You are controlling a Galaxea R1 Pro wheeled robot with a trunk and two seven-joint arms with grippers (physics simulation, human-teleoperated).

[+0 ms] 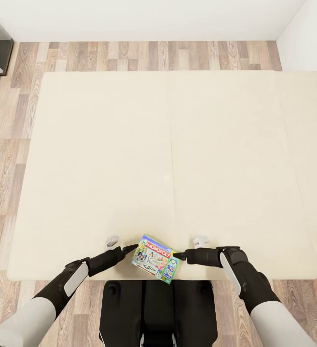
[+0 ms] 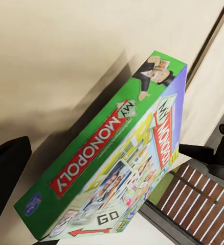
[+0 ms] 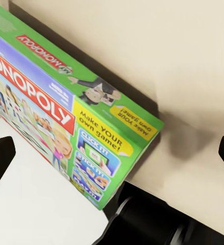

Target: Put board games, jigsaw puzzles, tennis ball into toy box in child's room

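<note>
I have both arms reaching low over the near edge of the bed, one on each side of the Monopoly box. The left end effector points at its left corner, the right end effector at its right edge. I judge this a two-sided pinch, since the box is thin and flat. Both end effectors are open. The box, green-edged with a red logo, overhangs the mattress edge, tilted. Beyond it the beige mattress runs to the plank floor.
</note>
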